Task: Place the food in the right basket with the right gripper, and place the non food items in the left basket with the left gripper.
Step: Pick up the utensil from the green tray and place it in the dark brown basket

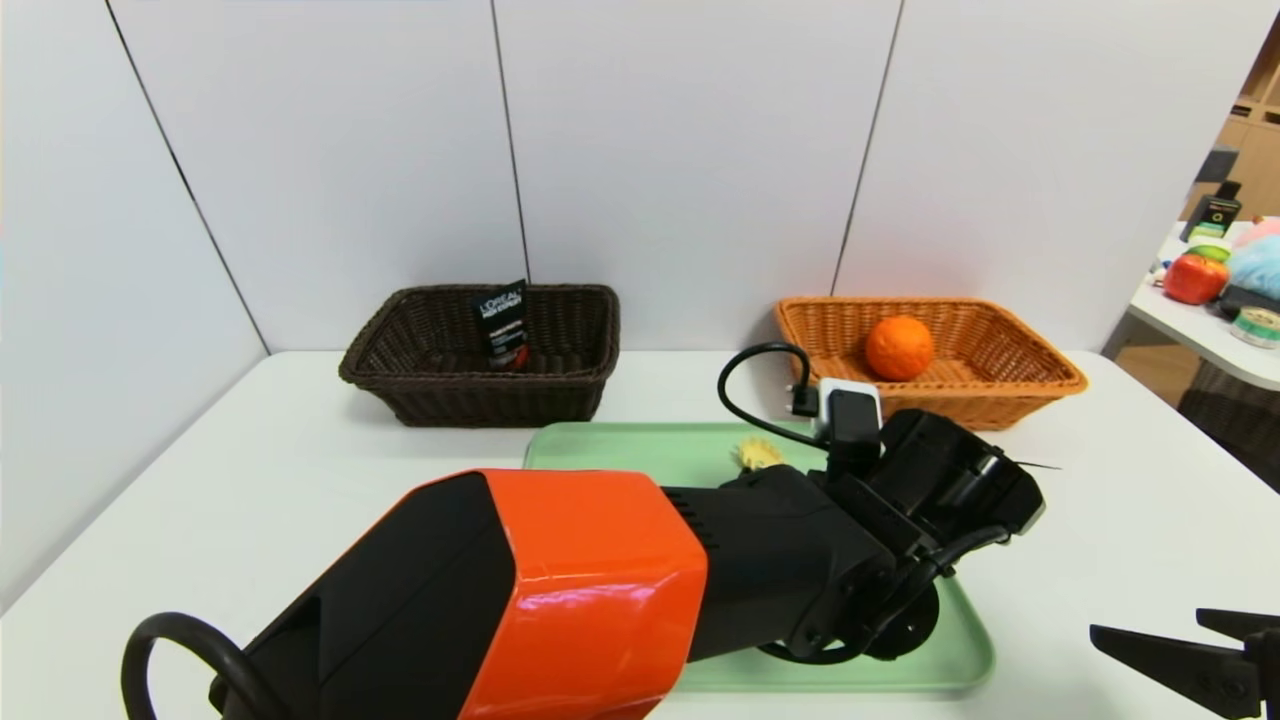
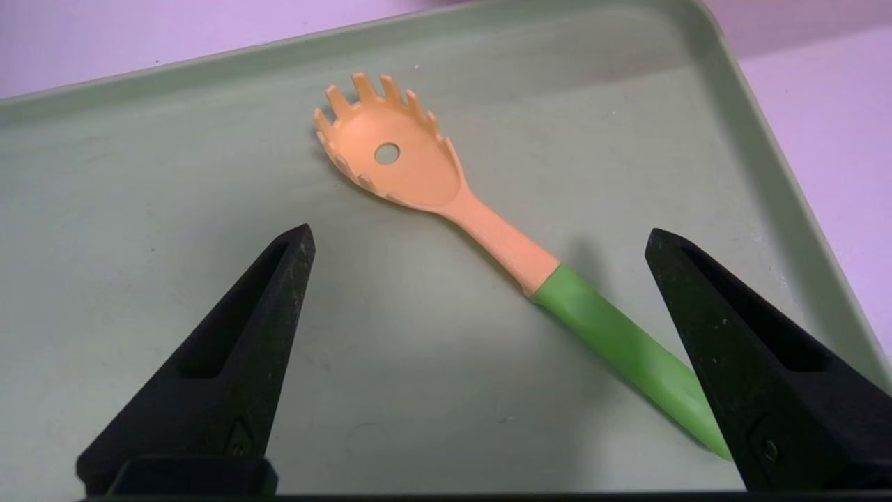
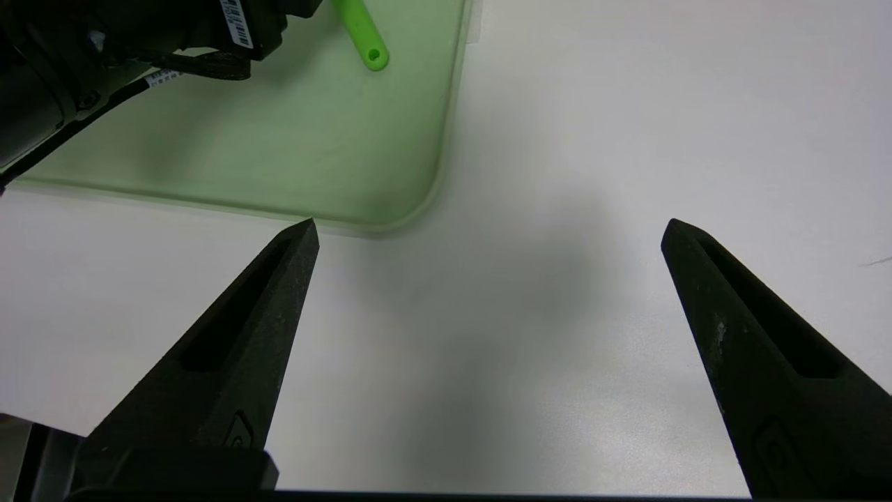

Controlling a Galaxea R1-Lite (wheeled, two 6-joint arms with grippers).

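The slotted pasta fork (image 2: 488, 230), with its toothed head and green handle, lies flat and diagonally on the green tray (image 2: 780, 153), near one corner. The left gripper (image 2: 481, 233) is positioned above it; its jaws stand wide apart with the utensil in view between them, and nothing is gripped. The left arm (image 1: 590, 590) reaches across the tray.

Beyond the tray, the L'OREAL MEN EXPERT tube (image 1: 503, 325) stands leaning inside the dark brown wicker basket (image 1: 490, 400). The orange (image 1: 899, 348) rests inside the orange-tan wicker basket (image 1: 1000, 405). The right gripper (image 3: 491, 233) is idle over the white table (image 3: 557, 125), beside the near right corner of the tray, jaws spread and holding nothing.

Step in hand, as judged: pickup of the last non-food item. Next move: align the left jaws across the handle, preferably near its junction with the head, lower until they straddle it, then close. Lift clear of the tray rim before transfer to the dark brown basket. Caution: a slim handle gripped off-centre may swivel
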